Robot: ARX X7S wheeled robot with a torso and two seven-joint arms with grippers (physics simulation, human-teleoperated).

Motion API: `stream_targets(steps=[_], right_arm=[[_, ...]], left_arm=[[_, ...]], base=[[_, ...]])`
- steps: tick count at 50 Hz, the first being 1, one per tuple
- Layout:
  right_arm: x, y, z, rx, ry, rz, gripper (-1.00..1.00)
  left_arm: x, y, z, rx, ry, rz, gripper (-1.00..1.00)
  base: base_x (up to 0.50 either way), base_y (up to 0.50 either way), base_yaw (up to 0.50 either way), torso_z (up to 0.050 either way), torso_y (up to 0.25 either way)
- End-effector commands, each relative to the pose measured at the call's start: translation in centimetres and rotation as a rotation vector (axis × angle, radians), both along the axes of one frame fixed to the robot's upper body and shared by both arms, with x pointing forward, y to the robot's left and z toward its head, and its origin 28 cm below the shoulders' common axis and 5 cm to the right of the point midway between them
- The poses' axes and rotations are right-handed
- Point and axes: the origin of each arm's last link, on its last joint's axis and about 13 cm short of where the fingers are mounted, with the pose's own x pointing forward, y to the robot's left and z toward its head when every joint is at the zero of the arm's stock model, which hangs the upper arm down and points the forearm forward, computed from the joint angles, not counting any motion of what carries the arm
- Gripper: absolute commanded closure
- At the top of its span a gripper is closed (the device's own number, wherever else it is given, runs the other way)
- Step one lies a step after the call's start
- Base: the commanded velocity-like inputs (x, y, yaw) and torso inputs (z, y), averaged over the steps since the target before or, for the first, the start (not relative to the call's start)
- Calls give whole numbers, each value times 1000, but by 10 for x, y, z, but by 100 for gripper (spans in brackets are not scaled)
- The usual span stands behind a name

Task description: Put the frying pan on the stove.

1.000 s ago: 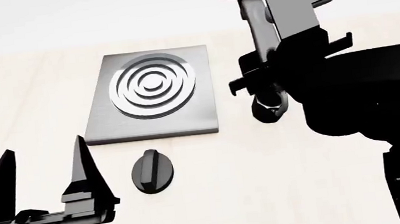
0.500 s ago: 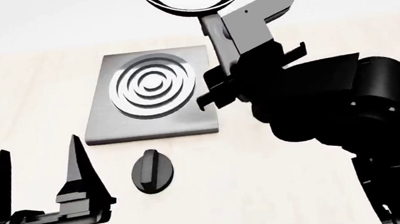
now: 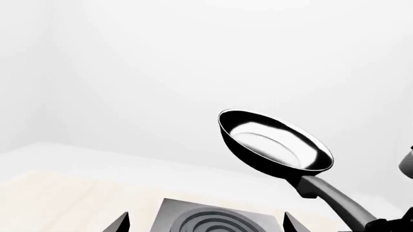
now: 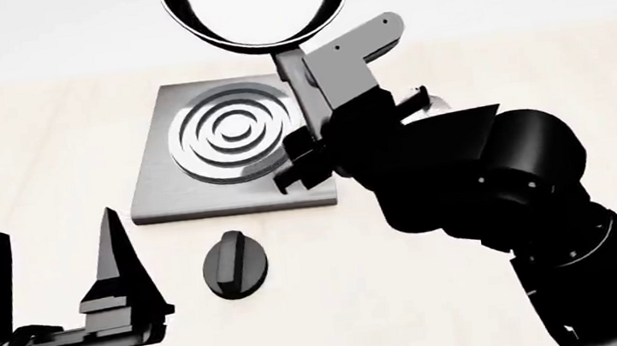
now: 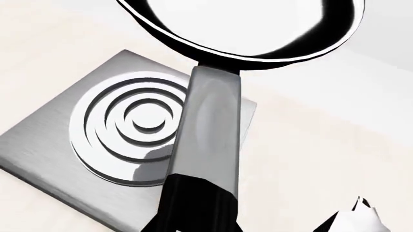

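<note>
Head view shows the right gripper [image 4: 321, 129] with fingers clamped on the handle of the frying pan [image 4: 254, 6], which hangs in the air at 12 o'clock from the stove [image 4: 233, 146]. At 7 o'clock, the left gripper [image 4: 54, 269] has fingers apart.

We observe bright, even, diffuse illumination in all three views; the source direction cannot be determined. The pale counter [image 4: 469, 277] is washed nearly white, with low contrast against the background. The frying pan [image 4: 254, 6] interior reflects a blown-out white glare. The stove [image 4: 231, 147] rings carry soft shading, darker toward 5 o'clock. Cast shadows are faint. Edges render sharp, without blur or lens distortion.
</note>
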Motion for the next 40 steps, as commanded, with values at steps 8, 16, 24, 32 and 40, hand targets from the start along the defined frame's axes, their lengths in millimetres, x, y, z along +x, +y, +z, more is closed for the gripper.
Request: stream_targets(steps=[8, 16, 24, 32, 40], right_arm=[[-7, -1, -2, -31, -64, -19, 100], [-14, -5, -7, -54, -59, -13, 100], [-21, -10, -13, -68, -49, -12, 100], [-21, -11, -20, -78, -36, -13, 100], [-21, -9, -23, -93, -28, 8, 100]], left_arm=[[-1, 0, 1, -1, -1, 0, -100], [-1, -1, 1, 1, 0, -1, -100], [-1, -1, 1, 1, 1, -3, -100], [0, -1, 0, 2, 2, -3, -100], [0, -1, 1, 1, 2, -3, -100]], base=[[0, 0, 0, 0, 3], [0, 0, 0, 0, 3], [0, 0, 0, 1, 1], [0, 0, 0, 0, 3], [0, 0, 0, 1, 2]])
